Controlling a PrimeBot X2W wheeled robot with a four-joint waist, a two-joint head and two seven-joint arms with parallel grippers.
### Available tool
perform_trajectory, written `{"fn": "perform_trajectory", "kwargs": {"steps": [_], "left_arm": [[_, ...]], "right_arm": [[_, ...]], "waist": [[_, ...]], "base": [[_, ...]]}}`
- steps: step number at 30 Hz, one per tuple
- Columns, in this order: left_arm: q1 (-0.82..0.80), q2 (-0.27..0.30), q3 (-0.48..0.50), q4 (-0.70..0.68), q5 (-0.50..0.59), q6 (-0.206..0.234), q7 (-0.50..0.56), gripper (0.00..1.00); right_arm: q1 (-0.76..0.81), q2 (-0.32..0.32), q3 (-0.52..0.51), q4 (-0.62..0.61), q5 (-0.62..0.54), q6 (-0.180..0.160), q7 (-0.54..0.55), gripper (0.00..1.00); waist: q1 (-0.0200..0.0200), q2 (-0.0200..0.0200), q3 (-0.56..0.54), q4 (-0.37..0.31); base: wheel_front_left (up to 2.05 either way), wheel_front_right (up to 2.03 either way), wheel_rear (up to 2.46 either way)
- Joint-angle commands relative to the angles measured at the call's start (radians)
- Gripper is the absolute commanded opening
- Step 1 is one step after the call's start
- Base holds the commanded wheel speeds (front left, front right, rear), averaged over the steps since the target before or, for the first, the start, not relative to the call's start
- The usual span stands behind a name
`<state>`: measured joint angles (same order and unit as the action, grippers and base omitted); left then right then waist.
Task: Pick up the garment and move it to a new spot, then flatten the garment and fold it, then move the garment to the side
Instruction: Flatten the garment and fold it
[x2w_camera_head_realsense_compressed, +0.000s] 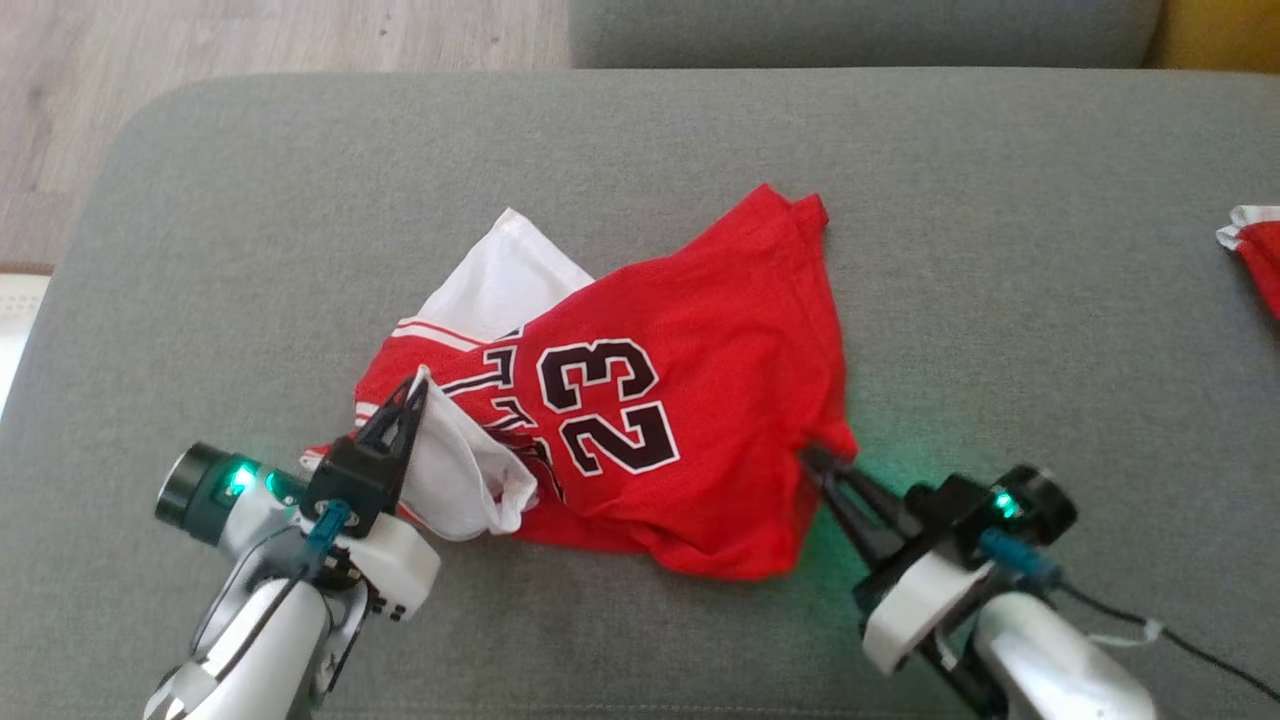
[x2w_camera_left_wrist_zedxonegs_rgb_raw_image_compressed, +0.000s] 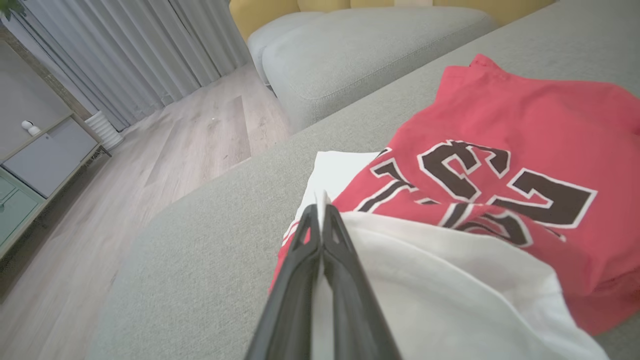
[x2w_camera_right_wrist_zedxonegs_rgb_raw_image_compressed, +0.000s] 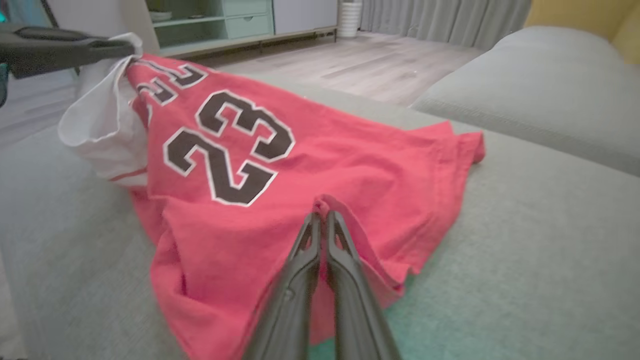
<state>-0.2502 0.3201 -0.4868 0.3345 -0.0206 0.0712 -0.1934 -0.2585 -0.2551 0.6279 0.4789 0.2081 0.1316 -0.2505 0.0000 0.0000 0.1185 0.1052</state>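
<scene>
On the grey sofa cushion (x2w_camera_head_realsense_compressed: 900, 160) beside wood floor (x2w_camera_head_realsense_compressed: 250, 35) lies the garment (x2w_camera_head_realsense_compressed: 720, 400).

Jersey (x2w_camera_head_realsense_compressed: 690, 400) lies mid-way across the sofa seat (x2w_camera_head_realsense_compressed: 300, 200). Left gripper (x2w_camera_head_realsense_compressed: 420, 378) at the jersey's 8 o'clock edge, on a raised fold. Right gripper (x2w_camera_head_realsense_compressed: 808, 455) at its 4 o'clock edge, touching cloth. Second garment (x2w_camera_head_realsense_compressed: 1258, 250) well apart at 3 o'clock. Another sofa section (x2w_camera_head_realsense_compressed: 860, 30) at 12, floor (x2w_camera_head_realsense_compressed: 250, 40) at 11.

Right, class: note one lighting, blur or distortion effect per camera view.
Head view: green glow by the right gripper tints the cushion beside the jersey. Left wrist view: floor blurred. Right wrist view: even daylight, green tint lower right.
</scene>
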Motion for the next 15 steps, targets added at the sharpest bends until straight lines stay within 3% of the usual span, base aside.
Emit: {"fn": "perform_trajectory", "kwargs": {"steps": [1,7,12,15], "left_arm": [[-0.042,0.034,0.042,-0.031,-0.009,0.01,-0.018,0.0],[-0.073,0.067,0.053,-0.062,-0.01,0.001,-0.033,0.0],[-0.205,0.079,0.076,-0.094,-0.045,-0.056,-0.04,0.0],[-0.333,0.081,0.091,-0.098,-0.065,-0.102,-0.04,0.0]], "right_arm": [[-0.024,0.004,-0.034,-0.039,-0.015,-0.001,-0.011,0.0],[-0.004,-0.002,-0.249,-0.129,-0.058,-0.001,-0.011,0.0],[-0.048,-0.015,-0.425,-0.219,-0.103,-0.001,-0.011,0.0],[-0.097,-0.026,-0.478,-0.26,-0.123,-0.001,-0.011,0.0]], "waist": [[0.0,0.0,-0.01,-0.01],[0.0,0.0,-0.031,-0.056],[0.0,0.0,-0.018,-0.118],[0.0,0.0,0.006,-0.163]], "base": [[0.0,0.0,0.0],[0.0,0.0,0.0],[0.0,0.0,0.0],[0.0,0.0,0.0]]}}
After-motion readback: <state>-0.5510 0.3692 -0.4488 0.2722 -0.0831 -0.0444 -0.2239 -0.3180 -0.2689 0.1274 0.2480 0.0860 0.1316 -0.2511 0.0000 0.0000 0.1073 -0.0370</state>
